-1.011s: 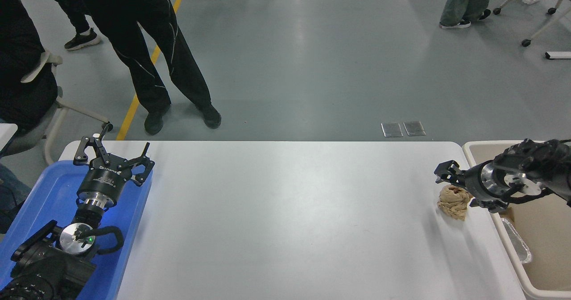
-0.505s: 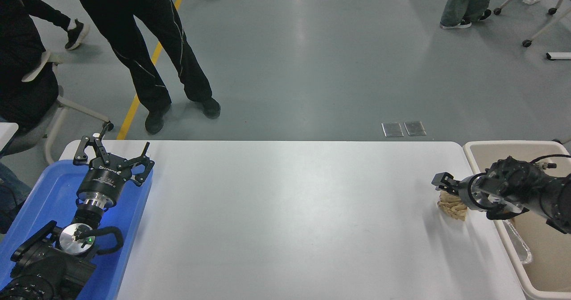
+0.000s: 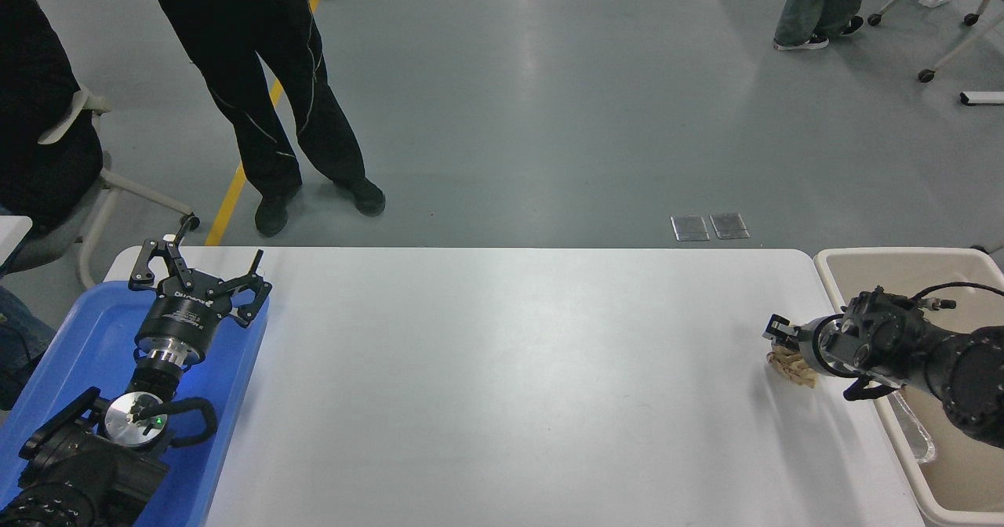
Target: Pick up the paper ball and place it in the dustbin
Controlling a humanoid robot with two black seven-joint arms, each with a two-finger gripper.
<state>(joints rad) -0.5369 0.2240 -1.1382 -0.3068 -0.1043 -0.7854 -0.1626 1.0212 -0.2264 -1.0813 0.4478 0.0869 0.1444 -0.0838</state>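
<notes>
The tan-brown paper ball (image 3: pixel 794 370) lies on the white table (image 3: pixel 502 370) near its right edge, close to the dustbin. My right gripper (image 3: pixel 784 345) has come down onto the ball from the right and covers most of it; only the ball's lower left part shows. Whether the gripper is closed on the ball is hidden by its own body. The dustbin (image 3: pixel 894 256) is a large beige tub just off the table's right edge; my right arm reaches across it. My left gripper (image 3: pixel 198 274) is parked open over the blue tray (image 3: pixel 86 331) at the lower left.
A shiny clear wrapper (image 3: pixel 910 431) lies inside the dustbin by its left wall. A person in black trousers (image 3: pixel 274 103) stands beyond the table's far left. A seated person and a chair (image 3: pixel 47 143) are at the left edge.
My right gripper has dropped lower and drawn slightly right, settling onto the paper ball and hiding more of it. The person in black has shifted stance. The left arm has not moved.
</notes>
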